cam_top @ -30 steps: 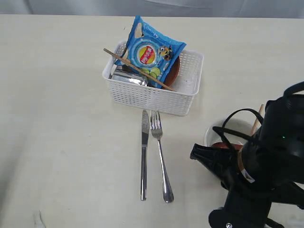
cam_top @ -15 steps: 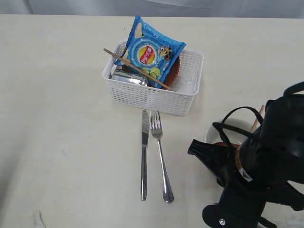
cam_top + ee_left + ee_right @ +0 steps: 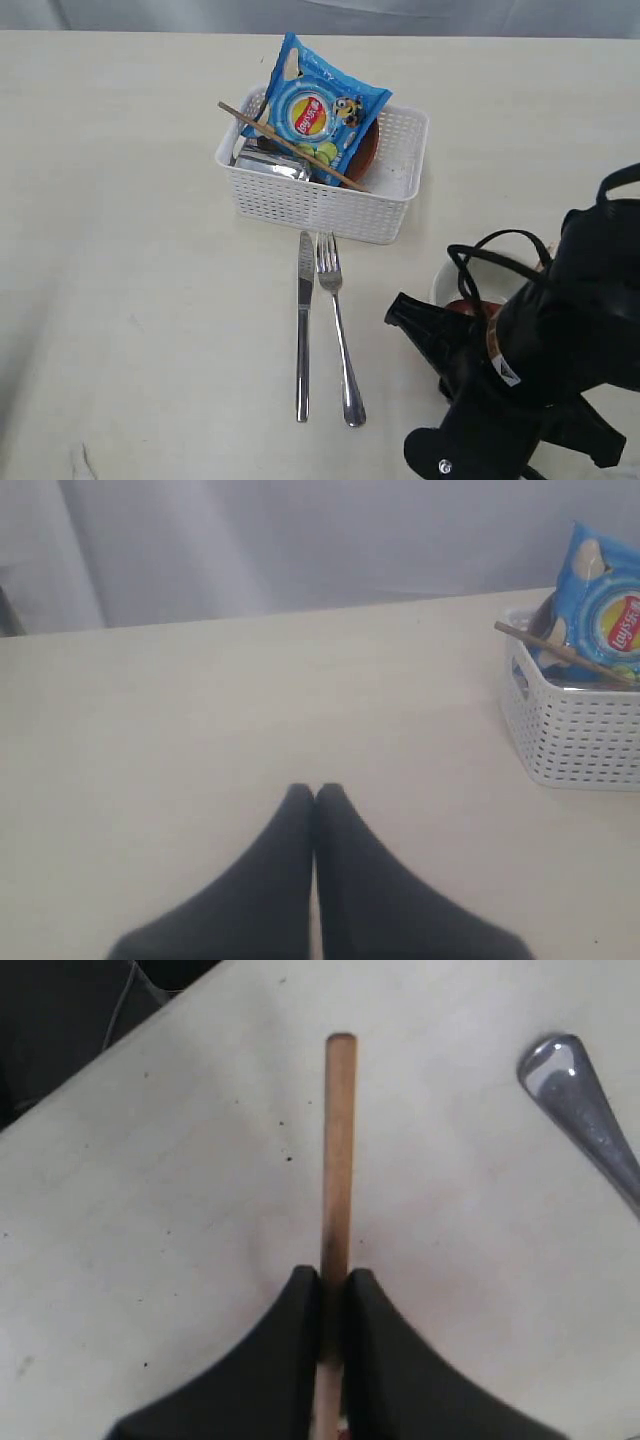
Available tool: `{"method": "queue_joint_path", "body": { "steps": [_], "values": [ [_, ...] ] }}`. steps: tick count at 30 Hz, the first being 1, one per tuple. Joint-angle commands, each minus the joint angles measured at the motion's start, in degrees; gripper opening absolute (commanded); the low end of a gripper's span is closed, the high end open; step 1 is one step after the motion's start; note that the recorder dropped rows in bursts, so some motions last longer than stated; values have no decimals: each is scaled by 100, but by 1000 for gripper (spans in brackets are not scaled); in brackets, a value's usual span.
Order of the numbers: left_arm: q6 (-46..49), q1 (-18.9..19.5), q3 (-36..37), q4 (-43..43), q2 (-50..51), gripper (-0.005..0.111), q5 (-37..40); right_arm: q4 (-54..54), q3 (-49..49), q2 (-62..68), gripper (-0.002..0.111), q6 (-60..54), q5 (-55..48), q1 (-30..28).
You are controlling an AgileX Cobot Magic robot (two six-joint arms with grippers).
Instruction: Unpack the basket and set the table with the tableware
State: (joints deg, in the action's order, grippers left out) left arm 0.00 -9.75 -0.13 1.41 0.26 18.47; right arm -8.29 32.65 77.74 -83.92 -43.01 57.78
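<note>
Right pincer [image 3: 333, 1280] clamps wooden chopstick [image 3: 339, 1140], long axis pointing straight out ahead of jaws, over bench [image 3: 150, 1210]. Left pincer [image 3: 315, 792] closed, empty.

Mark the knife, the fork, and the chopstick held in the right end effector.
knife [image 3: 303, 330], exterior view, middle of its length.
fork [image 3: 339, 340], exterior view, middle of the handle.
chopstick [image 3: 339, 1150], right wrist view, exposed wooden shaft.

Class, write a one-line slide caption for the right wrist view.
Right gripper clamps a slim wooden chopstick over the pale beige tabletop, a shiny steel utensil handle lying nearby.
</note>
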Motion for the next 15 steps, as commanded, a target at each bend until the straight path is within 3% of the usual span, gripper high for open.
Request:
{"method": "queue_joint_path", "body": {
  "steps": [1,6,15],
  "values": [
    [0,-16,13,-21,-26,0,-13,170,-26,-38,0,0,46,-131],
    [0,-16,13,-21,-26,0,-13,389,-4,-157,0,-304,116,-623],
    [0,-16,13,-21,-26,0,-13,403,-4,-179,0,-642,70,-749]
  ]
}}
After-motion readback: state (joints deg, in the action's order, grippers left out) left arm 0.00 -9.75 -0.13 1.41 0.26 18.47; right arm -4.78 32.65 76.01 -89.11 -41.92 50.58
